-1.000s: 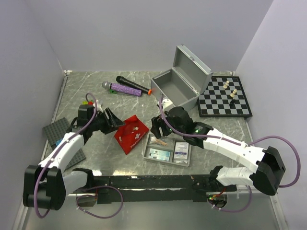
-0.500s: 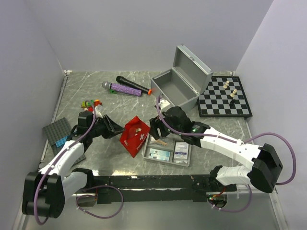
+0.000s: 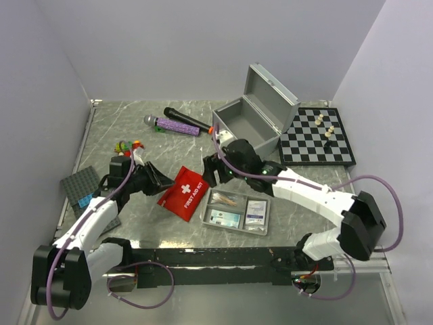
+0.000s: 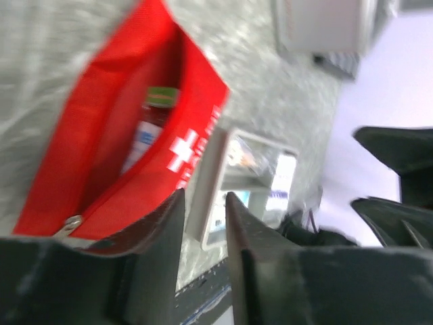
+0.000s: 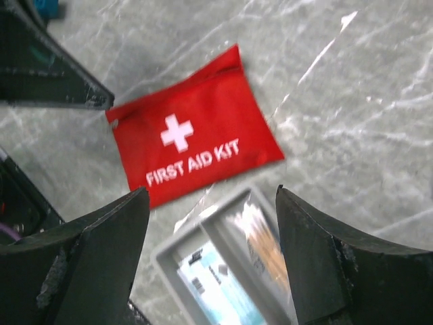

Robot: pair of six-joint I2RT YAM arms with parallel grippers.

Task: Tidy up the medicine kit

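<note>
Hovering wide-spread right pincer (image 3: pixel 210 174) over red first-aid pouch (image 3: pixel 184 193) and grey tray (image 3: pixel 205 215), poising narrow-gapped left pincer (image 3: pixel 161 184) at pouch's 9 o'clock.

Open silver case (image 3: pixel 260 133) behind grey tray (image 3: pixel 233 231), red pouch (image 3: pixel 184 193) apparently unzipped

White arms (image 3: pixel 93 215) with black joints (image 3: pixel 356 229), purple cables (image 3: pixel 394 206), black left hand (image 4: pixel 204 196) and right hand (image 5: pixel 211 191).
</note>
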